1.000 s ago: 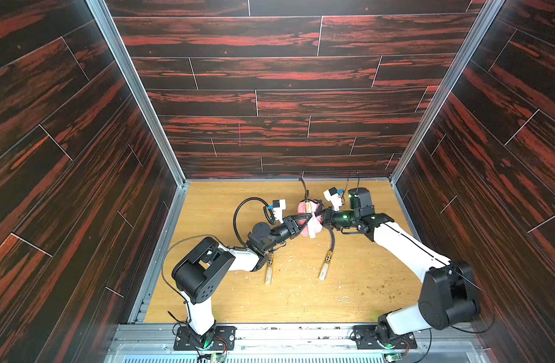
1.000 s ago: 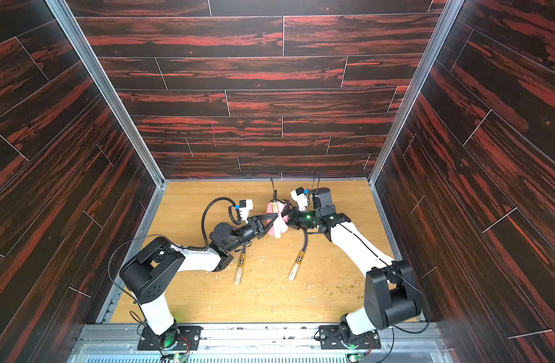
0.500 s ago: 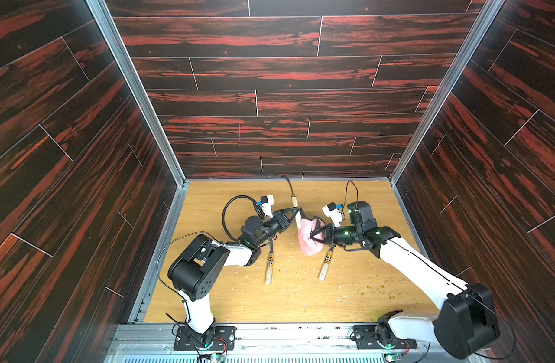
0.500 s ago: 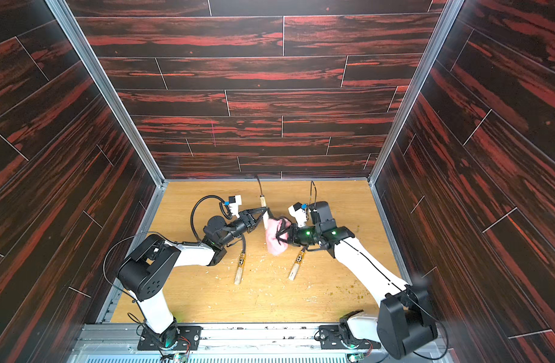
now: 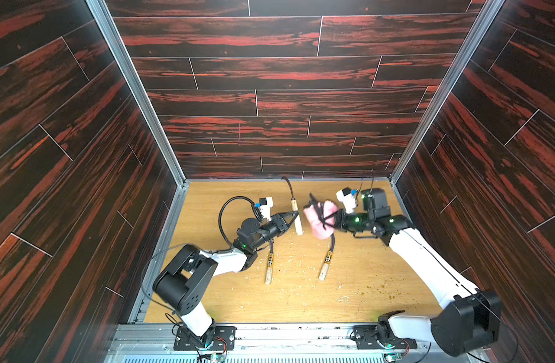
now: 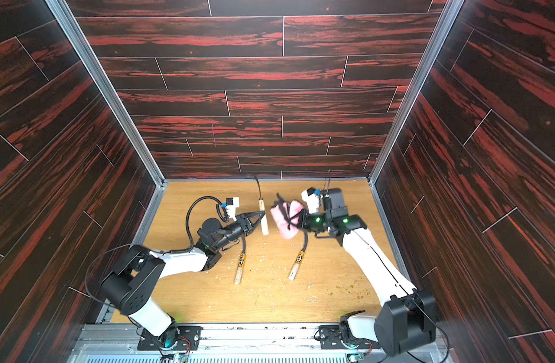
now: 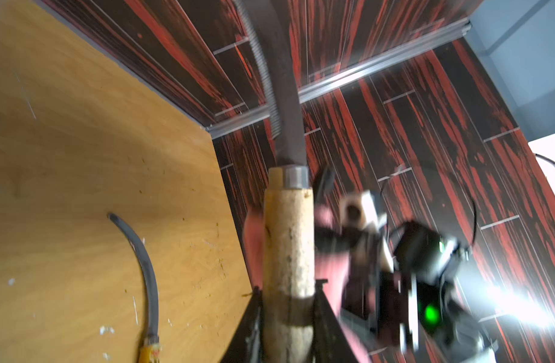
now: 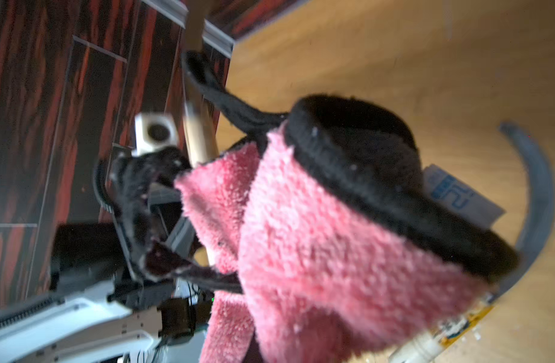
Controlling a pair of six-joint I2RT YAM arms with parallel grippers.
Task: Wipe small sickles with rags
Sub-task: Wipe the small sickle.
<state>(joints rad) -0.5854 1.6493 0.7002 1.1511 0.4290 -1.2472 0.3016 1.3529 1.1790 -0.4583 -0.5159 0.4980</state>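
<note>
Near the right pincer (image 5: 330, 219) and its rag (image 5: 316, 217), left pincer (image 5: 296, 218) clamps sickle (image 5: 293, 206).

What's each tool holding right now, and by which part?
Left tool shut on a small sickle, mid-handle, blade up. Right tool shut on the pink rag; folds hide the exact spot.

Seen from my remote desk: just below centre in both top views, the left arm (image 5: 226, 258) covers most of the blade of one lying sickle (image 5: 269, 267), and the pink rag (image 5: 320, 220) hides the blade tip of the other sickle (image 5: 326, 264). In the left wrist view the held sickle (image 7: 288, 245) leaves the frame at both ends; the right gripper (image 7: 332, 240) behind it is blurred. Right wrist view: the rag blocks its fingers.
</note>
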